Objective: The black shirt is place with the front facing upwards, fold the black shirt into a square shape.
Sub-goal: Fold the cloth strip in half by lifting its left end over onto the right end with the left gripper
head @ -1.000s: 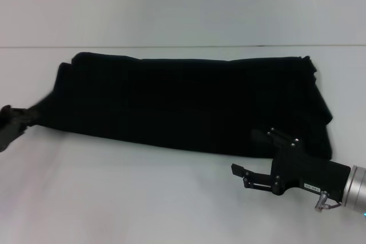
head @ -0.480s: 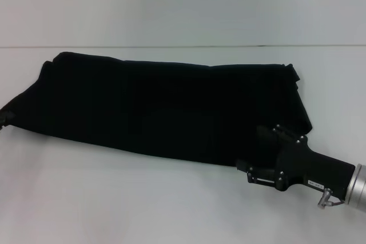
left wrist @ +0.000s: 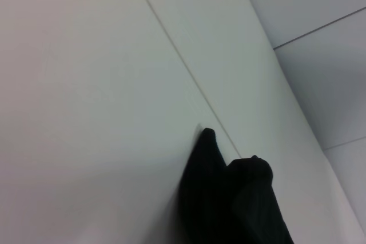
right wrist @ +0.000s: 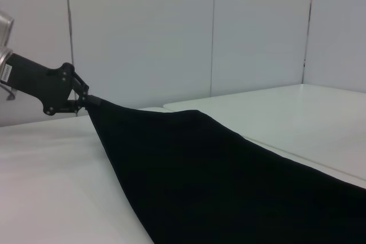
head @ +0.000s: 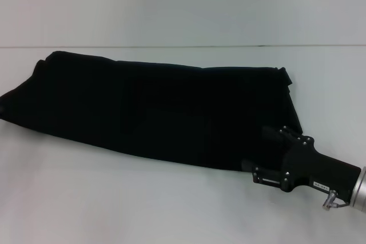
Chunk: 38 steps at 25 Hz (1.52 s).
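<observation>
You have one plain black cloth shirt (head: pixel 154 110), folded into a long band stretched across the white counter (head: pixel 171 210) between two grippers. The right gripper (head: pixel 251 171) is open beside its near-right corner; the left gripper (right wrist: pixel 86 100) clamps the far-left end. It's soft, light and limp, so grip corners.

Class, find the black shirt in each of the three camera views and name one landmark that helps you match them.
Head view: the black shirt stretches as a long band across the white table, its near right corner at the right end effector.
Left wrist view: only a bunched dark end of it shows.
Right wrist view: a taut sheet running to the left end effector, which grips its far corner.
Shared landmark: the table's seam line.
</observation>
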Each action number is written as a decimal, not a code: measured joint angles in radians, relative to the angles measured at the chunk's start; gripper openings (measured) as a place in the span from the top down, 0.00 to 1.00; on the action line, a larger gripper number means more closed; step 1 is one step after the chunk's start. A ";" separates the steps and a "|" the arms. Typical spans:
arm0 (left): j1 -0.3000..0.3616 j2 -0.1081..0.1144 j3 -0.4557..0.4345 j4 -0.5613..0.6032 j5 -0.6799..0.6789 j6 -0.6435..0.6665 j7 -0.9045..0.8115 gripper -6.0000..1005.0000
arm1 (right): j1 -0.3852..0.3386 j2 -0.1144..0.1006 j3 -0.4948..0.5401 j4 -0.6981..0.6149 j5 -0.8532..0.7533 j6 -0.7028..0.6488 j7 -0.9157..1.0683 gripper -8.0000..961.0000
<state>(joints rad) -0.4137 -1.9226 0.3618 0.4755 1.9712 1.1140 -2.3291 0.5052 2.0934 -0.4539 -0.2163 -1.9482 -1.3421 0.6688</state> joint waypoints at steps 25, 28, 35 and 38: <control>-0.483 -0.178 0.109 -0.002 -0.104 0.199 0.042 0.95 | -0.113 -0.003 0.090 -0.009 0.000 -0.011 0.002 0.02; -0.563 -0.237 0.187 -0.016 -0.106 0.173 0.064 0.96 | -0.128 -0.003 0.100 -0.010 0.000 -0.011 0.002 0.02; -0.602 -0.254 0.280 -0.352 -0.162 0.034 0.262 0.96 | -0.132 -0.002 0.103 -0.004 -0.001 0.000 0.002 0.02; -0.564 -0.254 0.275 -0.409 -0.163 -0.002 0.314 0.96 | -0.125 0.001 0.103 -0.002 -0.002 0.007 0.002 0.02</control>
<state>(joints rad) -0.9776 -2.1765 0.6366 0.0668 1.8086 1.1115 -2.0150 0.3805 2.0941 -0.3512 -0.2179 -1.9498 -1.3352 0.6703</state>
